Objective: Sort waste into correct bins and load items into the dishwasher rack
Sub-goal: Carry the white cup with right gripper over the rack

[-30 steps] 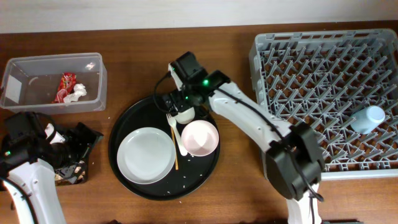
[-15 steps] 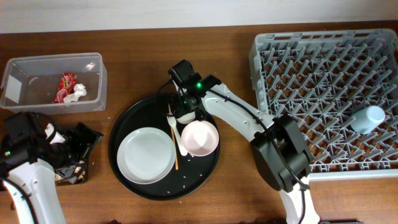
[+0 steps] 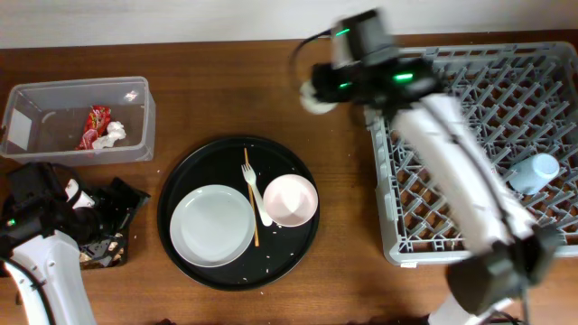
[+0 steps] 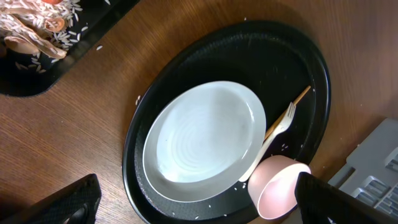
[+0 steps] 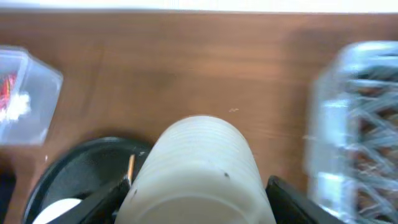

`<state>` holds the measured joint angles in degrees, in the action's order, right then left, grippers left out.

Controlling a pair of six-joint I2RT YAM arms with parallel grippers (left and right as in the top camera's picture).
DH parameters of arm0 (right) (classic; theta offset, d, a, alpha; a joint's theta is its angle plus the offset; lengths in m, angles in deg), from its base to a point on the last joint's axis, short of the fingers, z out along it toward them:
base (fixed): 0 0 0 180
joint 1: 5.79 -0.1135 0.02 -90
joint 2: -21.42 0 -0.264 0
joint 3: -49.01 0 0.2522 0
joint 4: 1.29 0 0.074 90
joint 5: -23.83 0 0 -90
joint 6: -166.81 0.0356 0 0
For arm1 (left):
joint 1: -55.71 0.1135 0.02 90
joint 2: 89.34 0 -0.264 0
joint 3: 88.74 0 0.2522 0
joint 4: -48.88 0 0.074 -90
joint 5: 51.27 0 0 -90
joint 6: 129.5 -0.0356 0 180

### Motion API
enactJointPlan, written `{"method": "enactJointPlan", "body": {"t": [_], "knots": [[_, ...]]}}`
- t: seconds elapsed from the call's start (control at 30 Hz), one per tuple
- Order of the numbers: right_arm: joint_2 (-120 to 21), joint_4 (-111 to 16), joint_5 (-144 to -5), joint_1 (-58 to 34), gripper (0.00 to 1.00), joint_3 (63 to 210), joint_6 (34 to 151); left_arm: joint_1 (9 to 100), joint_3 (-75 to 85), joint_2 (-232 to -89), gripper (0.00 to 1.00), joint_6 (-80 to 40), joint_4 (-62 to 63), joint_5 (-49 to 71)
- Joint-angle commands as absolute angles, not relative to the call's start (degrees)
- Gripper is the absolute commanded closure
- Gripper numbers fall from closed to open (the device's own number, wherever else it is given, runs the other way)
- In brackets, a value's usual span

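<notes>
My right gripper is shut on the white cup and holds it in the air above the table, just left of the grey dishwasher rack; the arm is blurred. The light-blue cup lies in the rack. The white plate, pink bowl, white fork and wooden stick lie on the round black tray. My left gripper is open and empty, in the air left of the round tray. The clear tub holds the red wrapper and white paper.
The flat black tray with rice and scraps sits at the left, partly hidden under my left arm in the overhead view. Rice grains dot the round tray. The rack fills the right side.
My right gripper has lifted the white cup off the round tray and swung up and right toward the rack. The left arm has not moved.
</notes>
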<state>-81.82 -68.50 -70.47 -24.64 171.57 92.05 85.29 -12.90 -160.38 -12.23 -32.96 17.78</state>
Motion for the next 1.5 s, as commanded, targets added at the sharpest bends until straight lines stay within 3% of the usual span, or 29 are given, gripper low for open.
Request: {"method": "enactJointPlan", "body": {"t": [0.0,0.2,0.43,0.73,1.13,1.47], "knots": [[-74.52,-73.42,-69.97,-11.0,0.34,172.88,92.1,85.23,-12.92,-160.36,0.01,-11.92,-33.02,17.56],[-72.97,-80.69,-69.11,22.22,0.34,172.81,90.22,85.23,-12.92,-160.36,0.01,-11.92,-33.02,17.56],[-81.88,-80.24,-63.63,37.85,0.32,172.81,91.92,85.23,-12.92,-160.36,0.01,-11.92,-33.02,17.56],[-89.36,-81.5,-55.15,40.36,0.28,171.55,92.34,85.23,-12.92,-160.36,0.01,-11.92,-33.02,17.56],[-89.64,-79.1,-60.85,39.6,0.28,170.12,91.64,85.23,-12.92,-160.36,0.01,-11.92,-33.02,17.56],[-93.45,-76.15,-53.55,37.0,0.35,168.7,89.32,85.23,-12.92,-160.36,0.01,-11.92,-33.02,17.56]]}}
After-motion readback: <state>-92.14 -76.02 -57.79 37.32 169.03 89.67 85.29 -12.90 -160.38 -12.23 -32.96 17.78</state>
